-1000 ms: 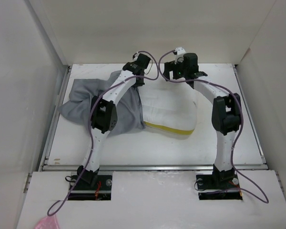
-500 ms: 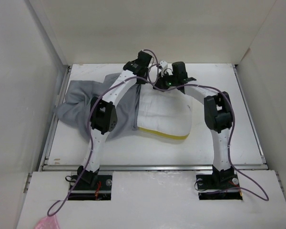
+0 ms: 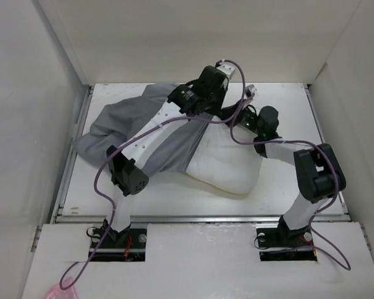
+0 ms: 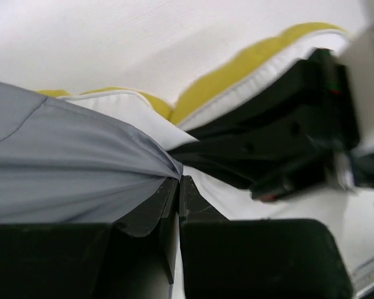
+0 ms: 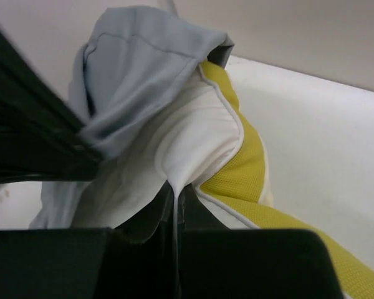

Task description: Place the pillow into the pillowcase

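Observation:
The white pillow [image 3: 227, 163] lies mid-table, its left part inside the grey pillowcase [image 3: 115, 128], which spreads to the left. My left gripper [image 4: 178, 180] is shut on the edge of the pillowcase [image 4: 62, 180], pulled over the pillow's far edge; in the top view it sits at the far middle [image 3: 219, 80]. My right gripper [image 5: 176, 187] is shut on a fold of the pillow's white cloth [image 5: 193, 140] beside its yellow band [image 5: 246, 168], just right of the left one [image 3: 248, 115]. The pillowcase [image 5: 137, 68] drapes over that pillow corner.
White walls [image 3: 56, 56] enclose the table on three sides. A metal rail [image 3: 199, 218] runs along the near edge before the arm bases. A pink scrap [image 3: 57, 291] lies at the bottom left, off the work surface.
The right gripper closed on the pillow and rose. The left gripper carried the pillowcase edge to the right, further over the pillow. The pillow's yellow band no longer shows at the near edge.

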Robot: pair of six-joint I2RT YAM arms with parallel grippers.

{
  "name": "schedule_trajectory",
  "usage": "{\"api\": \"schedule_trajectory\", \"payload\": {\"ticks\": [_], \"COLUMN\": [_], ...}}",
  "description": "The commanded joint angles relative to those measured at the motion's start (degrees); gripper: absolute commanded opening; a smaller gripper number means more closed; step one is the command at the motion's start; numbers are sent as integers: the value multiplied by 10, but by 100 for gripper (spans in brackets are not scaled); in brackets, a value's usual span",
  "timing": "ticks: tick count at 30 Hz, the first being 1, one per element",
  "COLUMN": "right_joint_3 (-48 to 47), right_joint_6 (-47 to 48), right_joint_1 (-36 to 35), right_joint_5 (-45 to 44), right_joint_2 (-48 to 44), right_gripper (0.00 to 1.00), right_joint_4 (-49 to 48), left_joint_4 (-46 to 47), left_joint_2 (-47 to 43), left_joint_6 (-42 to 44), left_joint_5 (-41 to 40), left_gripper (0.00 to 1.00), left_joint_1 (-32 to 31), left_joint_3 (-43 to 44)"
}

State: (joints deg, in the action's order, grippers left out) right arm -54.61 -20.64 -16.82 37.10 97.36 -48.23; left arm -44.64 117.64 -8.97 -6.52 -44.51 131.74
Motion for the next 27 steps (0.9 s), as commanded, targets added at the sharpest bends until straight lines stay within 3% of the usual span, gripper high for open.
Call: {"api": "schedule_trajectory", "payload": {"ticks": [1, 4, 12, 15, 19, 20, 24, 27], "right_joint_3": [55, 130, 245, 279, 307, 307, 313, 281], "right_joint_6": [-200, -229, -209, -187, -129, -122, -82, -55], "right_joint_1": [-8, -14, -75, -75, -75, -75, -75, -75], "right_joint_5": [40, 0, -182, -242, -292, -309, -346, -384], "right_joint_2": [20, 20, -101, -197, -334, -388, -463, -483], "right_gripper": [0, 0, 0, 0, 0, 0, 0, 0], "right_joint_4": [-315, -389, -357, -256, -100, -17, 96, 192], "left_joint_4": [58, 48, 64, 64, 64, 69, 111, 111], "left_joint_2": [-59, -66, -41, -35, -89, -104, -176, -196], "left_joint_6": [3, -24, -67, -110, -176, -187, -209, -217], "left_joint_5": [99, 56, 113, 102, -22, -42, -88, -96], "left_gripper": [0, 0, 0, 0, 0, 0, 0, 0], "left_joint_1": [-68, -94, -152, -163, -144, -132, -79, -42], "left_joint_3": [-30, -39, -75, -139, -240, -255, -302, -292]}}
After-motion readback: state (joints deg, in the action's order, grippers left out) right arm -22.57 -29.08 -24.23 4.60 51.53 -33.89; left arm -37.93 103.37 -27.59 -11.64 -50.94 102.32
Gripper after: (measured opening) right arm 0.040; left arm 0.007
